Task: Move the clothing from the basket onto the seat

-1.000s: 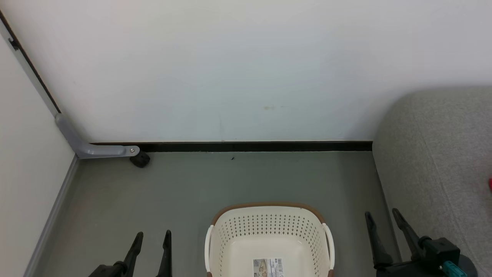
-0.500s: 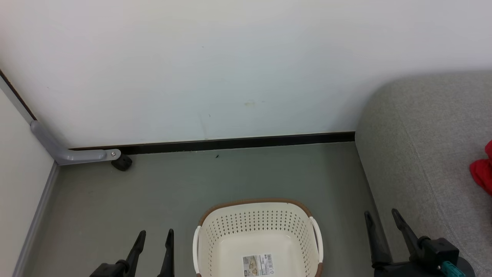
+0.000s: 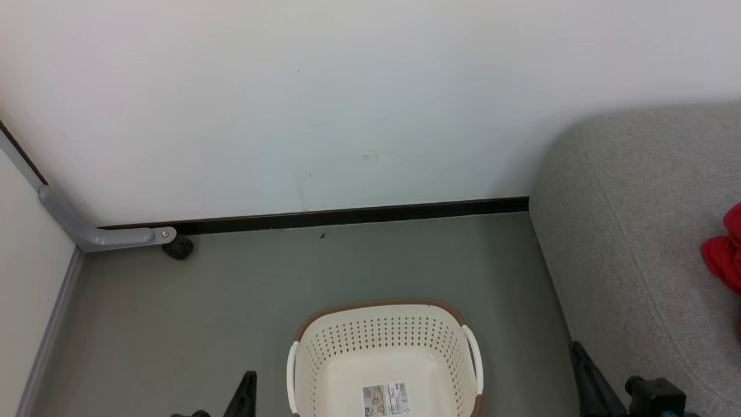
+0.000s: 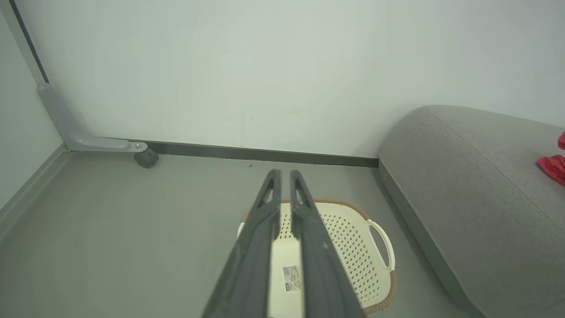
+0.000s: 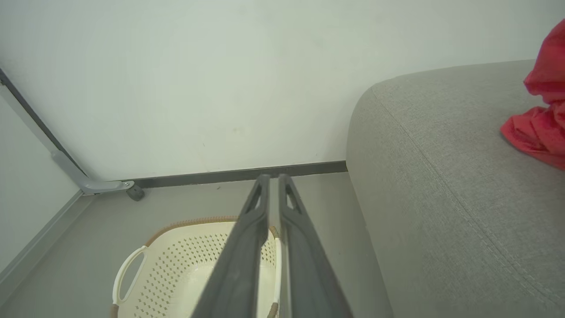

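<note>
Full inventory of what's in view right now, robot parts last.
basket: 1, cream-white with brown rim, on the floor; nothing inside but its label sticker
clothing: red fabric, count unclear, on the seat, cut off by the frame edge
seat: 1, grey, right of the basket
caster wheel: 1, black, by the wall under a grey bracket
left gripper: dark fingers almost together, holding nothing
right gripper: dark fingers almost together, holding nothing

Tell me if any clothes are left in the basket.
No. The basket holds just its label sticker; red clothes lie on the sofa.
</note>
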